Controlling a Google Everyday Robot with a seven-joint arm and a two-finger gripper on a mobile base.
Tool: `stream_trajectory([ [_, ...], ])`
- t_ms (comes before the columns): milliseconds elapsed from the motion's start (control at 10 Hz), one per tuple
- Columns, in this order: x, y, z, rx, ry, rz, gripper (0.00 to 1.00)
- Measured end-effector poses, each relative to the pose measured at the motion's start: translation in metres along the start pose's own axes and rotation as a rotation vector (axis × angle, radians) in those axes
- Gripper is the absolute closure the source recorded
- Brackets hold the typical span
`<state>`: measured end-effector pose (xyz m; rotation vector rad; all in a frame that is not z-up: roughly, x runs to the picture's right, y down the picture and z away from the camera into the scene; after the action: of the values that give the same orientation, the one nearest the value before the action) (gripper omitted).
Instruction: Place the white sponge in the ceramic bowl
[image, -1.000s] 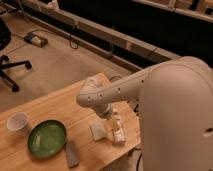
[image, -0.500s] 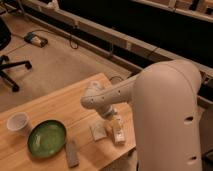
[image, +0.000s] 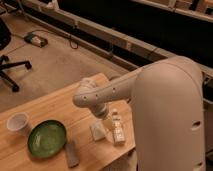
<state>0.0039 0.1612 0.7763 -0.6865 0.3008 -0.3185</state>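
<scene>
The gripper (image: 105, 116) hangs low over the right part of the wooden table (image: 50, 107), just above the white sponge (image: 97, 131) and close to the white bottle (image: 118, 130). The arm (image: 115, 90) hides too much of it to tell how it is set or whether it grips anything. The white sponge lies flat on the table, apart from the green bowl (image: 45, 140) to its left, with a grey bar (image: 72, 153) between them by the front edge and a small white cup (image: 18, 123) beyond the bowl.

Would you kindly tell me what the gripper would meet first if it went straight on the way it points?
Probably the white sponge: the gripper points down just above it. Depth is unclear, so the white bottle beside it is possible.
</scene>
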Motion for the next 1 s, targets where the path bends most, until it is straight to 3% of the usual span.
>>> stream_trajectory([
  [300, -0.011, 0.001, -0.002, -0.057, -0.068, 0.167, 0.20],
  [700, -0.034, 0.002, 0.025, -0.156, -0.116, 0.255, 0.20],
  [1000, -0.041, 0.001, 0.028, -0.201, -0.142, 0.325, 0.20],
])
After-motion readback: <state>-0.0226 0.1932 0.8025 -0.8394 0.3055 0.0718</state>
